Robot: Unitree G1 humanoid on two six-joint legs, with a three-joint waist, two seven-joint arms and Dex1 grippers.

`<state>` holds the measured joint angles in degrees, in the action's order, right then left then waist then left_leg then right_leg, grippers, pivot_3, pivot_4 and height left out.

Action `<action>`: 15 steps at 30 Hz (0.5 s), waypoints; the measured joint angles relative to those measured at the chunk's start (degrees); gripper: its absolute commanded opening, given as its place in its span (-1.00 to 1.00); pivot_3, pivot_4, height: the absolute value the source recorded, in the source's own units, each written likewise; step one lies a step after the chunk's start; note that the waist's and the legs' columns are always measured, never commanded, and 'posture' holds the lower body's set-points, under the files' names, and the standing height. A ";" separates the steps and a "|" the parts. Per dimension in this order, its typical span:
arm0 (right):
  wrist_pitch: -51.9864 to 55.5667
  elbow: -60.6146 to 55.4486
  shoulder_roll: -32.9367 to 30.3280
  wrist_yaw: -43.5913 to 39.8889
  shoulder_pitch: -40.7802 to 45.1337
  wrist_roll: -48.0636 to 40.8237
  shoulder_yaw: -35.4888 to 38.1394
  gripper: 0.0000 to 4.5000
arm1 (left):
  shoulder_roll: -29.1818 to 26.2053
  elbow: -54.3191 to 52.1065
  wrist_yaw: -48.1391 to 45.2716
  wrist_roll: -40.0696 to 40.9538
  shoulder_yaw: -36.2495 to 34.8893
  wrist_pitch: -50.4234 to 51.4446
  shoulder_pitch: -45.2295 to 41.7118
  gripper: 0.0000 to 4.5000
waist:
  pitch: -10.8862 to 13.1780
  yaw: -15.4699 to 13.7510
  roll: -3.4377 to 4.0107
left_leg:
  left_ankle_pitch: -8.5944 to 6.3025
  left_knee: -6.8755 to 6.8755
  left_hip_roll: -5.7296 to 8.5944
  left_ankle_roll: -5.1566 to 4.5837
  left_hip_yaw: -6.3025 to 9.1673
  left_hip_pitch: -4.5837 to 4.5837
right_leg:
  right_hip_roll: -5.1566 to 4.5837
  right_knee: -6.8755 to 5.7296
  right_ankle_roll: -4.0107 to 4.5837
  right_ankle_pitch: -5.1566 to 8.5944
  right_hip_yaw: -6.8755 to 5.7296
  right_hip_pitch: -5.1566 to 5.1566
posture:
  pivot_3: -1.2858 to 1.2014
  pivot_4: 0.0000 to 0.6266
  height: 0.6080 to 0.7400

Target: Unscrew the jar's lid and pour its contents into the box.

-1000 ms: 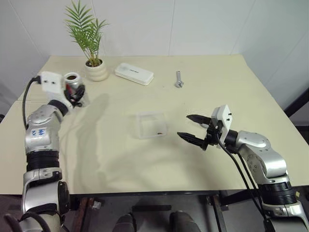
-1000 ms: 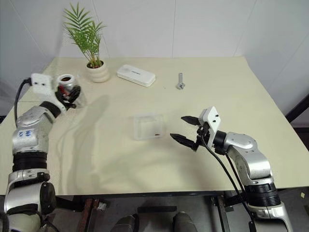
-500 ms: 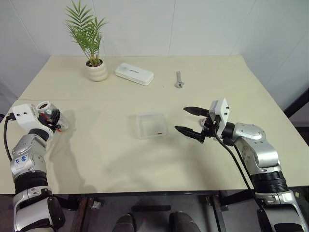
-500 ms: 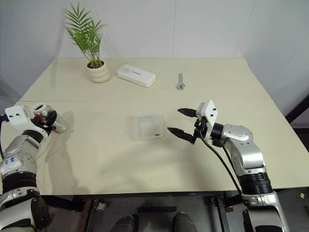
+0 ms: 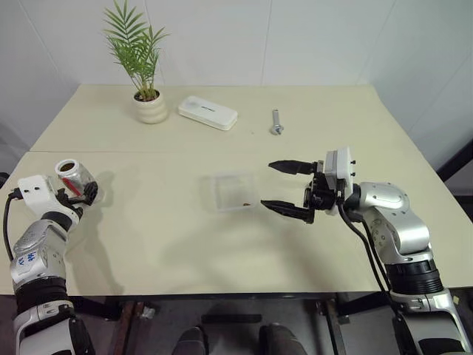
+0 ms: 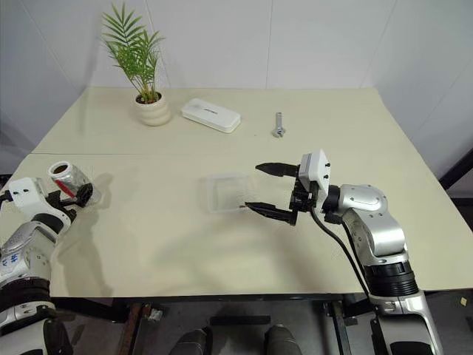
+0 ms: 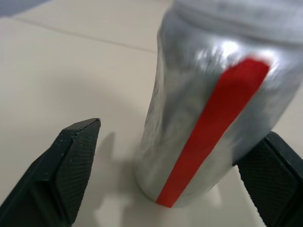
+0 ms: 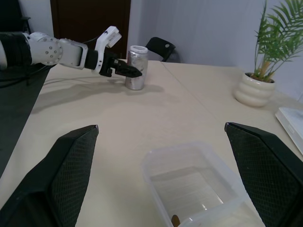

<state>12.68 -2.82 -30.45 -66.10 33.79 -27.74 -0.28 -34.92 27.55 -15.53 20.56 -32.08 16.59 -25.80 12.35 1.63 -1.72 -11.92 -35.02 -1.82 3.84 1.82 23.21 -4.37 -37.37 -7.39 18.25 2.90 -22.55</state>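
The jar [image 5: 74, 174], shiny silver with a red stripe, stands upright on the table near its left edge, its mouth uncovered. My left gripper [image 5: 83, 194] is open around the jar's lower part; in the left wrist view one finger [image 7: 71, 165] stands clear of the jar [image 7: 199, 123]. The clear box [image 5: 233, 191] sits mid-table with a tiny dark piece [image 8: 175, 219] inside. My right gripper [image 5: 268, 185] is open just right of the box, pointing at it, with nothing between its fingers. The lid is out of view.
At the back of the table stand a white ribbed plant pot [image 5: 150, 109], a flat white case [image 5: 207, 112] and a silver wrench [image 5: 276, 122]. The table's left edge runs close by the jar.
The left arm swung down and outward with the jar, set it on the table near the left edge, and its fingers opened. The right gripper rose slightly and moved nearer the box.
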 measured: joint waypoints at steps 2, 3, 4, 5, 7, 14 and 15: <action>0.09 -0.01 -0.66 -0.23 0.39 0.03 0.03 1.00 | -0.02 -3.61 -0.34 0.00 0.27 1.29 2.61 0.99 | 0.00 0.19 0.00 | -0.02 0.03 -0.01 0.02 -0.02 0.00 | 0.00 0.04 0.01 0.00 0.02 0.00 | 0.03 -0.52 1.00; 0.13 0.01 -0.91 -0.29 0.41 0.05 0.07 1.00 | -0.02 -5.51 -0.53 0.03 0.52 2.10 3.98 0.99 | 0.00 0.25 0.00 | -0.03 0.05 -0.01 0.03 -0.02 -0.01 | -0.01 0.04 0.03 0.01 0.02 -0.02 | 0.03 -0.52 1.00; 0.15 0.01 -0.92 -0.37 0.41 0.05 0.06 1.00 | -0.01 -7.43 -0.67 0.22 0.58 3.00 5.41 0.99 | 0.00 0.32 0.00 | -0.04 0.07 -0.03 0.03 -0.02 -0.01 | -0.01 0.05 0.05 0.02 0.01 -0.02 | 0.03 -0.52 1.00; 0.18 -0.01 -0.92 -0.46 0.38 0.05 0.05 1.00 | -0.01 -9.59 -0.87 0.53 0.56 4.01 7.04 0.99 | 0.00 0.36 0.00 | -0.04 0.09 -0.04 0.04 -0.02 -0.01 | -0.01 0.06 0.07 0.03 0.01 -0.03 | 0.03 -0.52 1.00; 0.43 -0.06 -1.06 -0.53 0.26 0.03 0.05 1.00 | -0.02 -14.71 -1.37 1.13 0.55 5.75 11.03 0.99 | 0.00 0.34 0.00 | -0.07 0.12 -0.05 0.06 -0.02 -0.01 | -0.01 0.10 0.09 0.04 0.00 -0.04 | 0.03 -0.52 1.00; 2.19 -1.52 -2.24 -0.70 -1.58 -0.52 0.21 1.00 | -1.70 -29.77 -2.93 -0.17 -0.70 8.17 27.07 0.99 | -0.01 0.34 -0.03 | -0.17 0.38 -0.10 0.02 -0.16 0.00 | -0.09 0.54 0.16 0.02 0.00 -0.03 | 0.03 -0.52 1.00; 2.36 -1.55 -2.81 -0.80 -1.70 -0.57 0.30 1.00 | -2.64 -31.49 -3.96 -1.35 -0.69 7.33 30.03 0.99 | -0.02 0.30 -0.02 | -0.19 0.45 -0.09 0.01 -0.21 -0.01 | -0.13 0.58 0.20 0.04 0.01 -0.04 | 0.03 -0.52 1.00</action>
<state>15.05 -4.37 -33.25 -66.90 32.09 -28.31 0.03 -37.55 -3.94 -19.49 19.21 -32.77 23.91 4.23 12.34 1.93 -1.74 -12.10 -34.57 -1.91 3.85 1.61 23.19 -4.50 -36.79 -7.19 18.30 2.91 -22.60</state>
